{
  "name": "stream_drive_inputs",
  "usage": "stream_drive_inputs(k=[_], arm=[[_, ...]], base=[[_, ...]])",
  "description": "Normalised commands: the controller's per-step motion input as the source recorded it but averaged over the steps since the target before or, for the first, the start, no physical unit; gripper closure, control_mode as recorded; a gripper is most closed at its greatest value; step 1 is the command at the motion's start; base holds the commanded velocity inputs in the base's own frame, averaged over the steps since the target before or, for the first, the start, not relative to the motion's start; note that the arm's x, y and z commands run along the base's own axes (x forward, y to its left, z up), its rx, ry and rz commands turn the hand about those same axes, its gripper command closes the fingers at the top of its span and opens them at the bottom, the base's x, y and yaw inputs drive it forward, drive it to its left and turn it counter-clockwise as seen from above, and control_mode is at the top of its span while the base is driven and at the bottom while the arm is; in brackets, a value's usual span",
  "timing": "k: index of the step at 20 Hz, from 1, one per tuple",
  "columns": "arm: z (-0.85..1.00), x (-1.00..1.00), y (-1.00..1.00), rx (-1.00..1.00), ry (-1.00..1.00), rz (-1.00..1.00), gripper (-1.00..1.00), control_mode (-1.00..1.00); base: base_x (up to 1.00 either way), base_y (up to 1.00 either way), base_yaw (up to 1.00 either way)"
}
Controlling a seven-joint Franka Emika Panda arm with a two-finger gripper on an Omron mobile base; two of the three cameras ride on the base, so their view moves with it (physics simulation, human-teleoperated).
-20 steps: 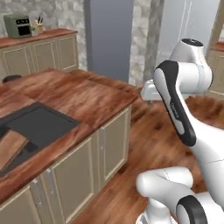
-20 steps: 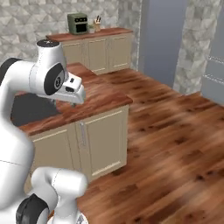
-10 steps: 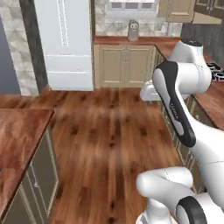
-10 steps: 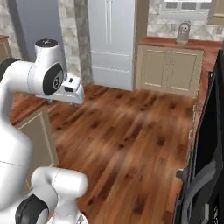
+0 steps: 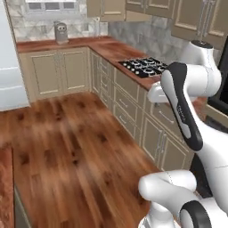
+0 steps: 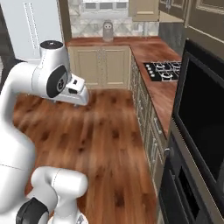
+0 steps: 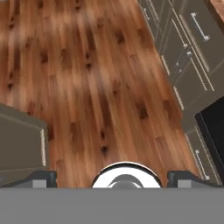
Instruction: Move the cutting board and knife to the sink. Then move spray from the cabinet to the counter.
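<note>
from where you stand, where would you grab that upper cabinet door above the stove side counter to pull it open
Take the upper cabinet door by its slim vertical handle, near mid-length. Come straight at the door's front and pinch horizontally, because the bar looks thin and upright.

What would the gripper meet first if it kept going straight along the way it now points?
Most likely the bare wooden floor. The open gripper holds nothing and points down at the planks, with the beige cabinet fronts off to one side of its line.
</note>
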Motion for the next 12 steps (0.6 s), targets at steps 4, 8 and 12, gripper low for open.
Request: stream_drive_inputs(k=[4, 8, 12], arm=[[0.00, 0.00, 0.00, 0.00, 0.00, 0.00, -1.00, 1.00], [0.00, 0.00, 0.00, 0.00, 0.00, 0.00, -1.00, 1.00], [0.00, 0.00, 0.00, 0.00, 0.00, 0.00, -1.00, 1.00]], base=[[0.94, 1.00, -0.34], [0.87, 0.70, -0.26], [0.68, 0.22, -0.41]])
